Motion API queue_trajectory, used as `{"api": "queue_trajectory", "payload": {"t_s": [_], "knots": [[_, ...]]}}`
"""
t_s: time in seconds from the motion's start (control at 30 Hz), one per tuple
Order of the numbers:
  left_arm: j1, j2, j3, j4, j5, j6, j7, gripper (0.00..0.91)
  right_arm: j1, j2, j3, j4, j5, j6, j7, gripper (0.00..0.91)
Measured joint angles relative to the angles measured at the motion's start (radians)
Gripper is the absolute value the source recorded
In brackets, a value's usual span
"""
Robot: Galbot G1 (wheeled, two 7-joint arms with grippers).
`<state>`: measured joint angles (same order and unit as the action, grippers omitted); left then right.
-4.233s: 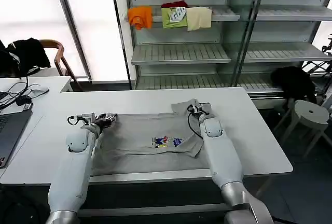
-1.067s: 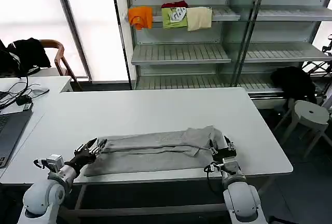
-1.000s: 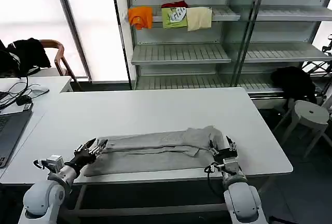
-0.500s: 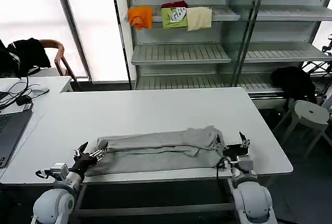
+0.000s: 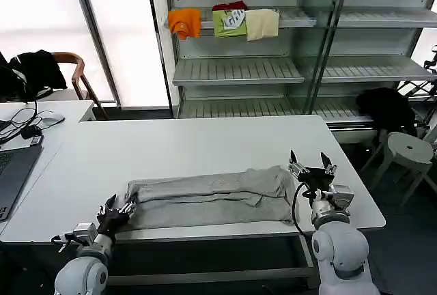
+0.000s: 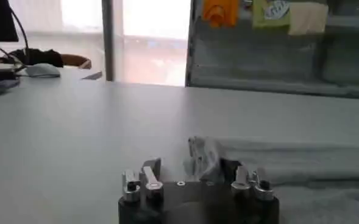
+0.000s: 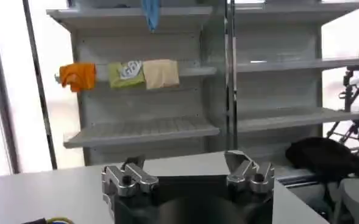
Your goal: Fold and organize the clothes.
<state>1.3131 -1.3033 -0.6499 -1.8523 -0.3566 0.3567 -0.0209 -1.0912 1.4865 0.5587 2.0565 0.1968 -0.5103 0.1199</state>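
The light grey shirt (image 5: 208,195) lies on the white counter (image 5: 205,148) as a long narrow band, folded lengthwise, running along the counter's near edge and stopping short of both ends. Its chest print is hidden inside the fold.

The left gripper (image 5: 113,214) sits low at the near edge of the counter, just beside the shirt's left end, with its fingers nearly closed on the cloth. In the left wrist view the left gripper (image 6: 197,180) looks straight at the bunched end of the shirt (image 6: 277,165), close and seemingly clamped on it. The right gripper (image 5: 311,172) is raised just off the shirt's right end, fingers wide apart and empty; in the right wrist view the right gripper (image 7: 188,173) points over the counter toward the shelving (image 7: 167,73) behind.

Judging from this, the lengthwise fold is done and only the right gripper has let go of the cloth. The step in hand looks like gripping the shirt's left end to pull it left. The next move likely calls for the left gripper to drag the whole band to the left while keeping the layers aligned.
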Motion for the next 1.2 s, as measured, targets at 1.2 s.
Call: {"api": "queue_trajectory", "payload": {"t_s": [1.2], "knots": [[-0.069,0.11,-0.179,0.021,0.145,-0.062,0.178,0.0,0.016,-0.018,0.025,-0.021,0.053,-0.02,0.023,0.907]]}}
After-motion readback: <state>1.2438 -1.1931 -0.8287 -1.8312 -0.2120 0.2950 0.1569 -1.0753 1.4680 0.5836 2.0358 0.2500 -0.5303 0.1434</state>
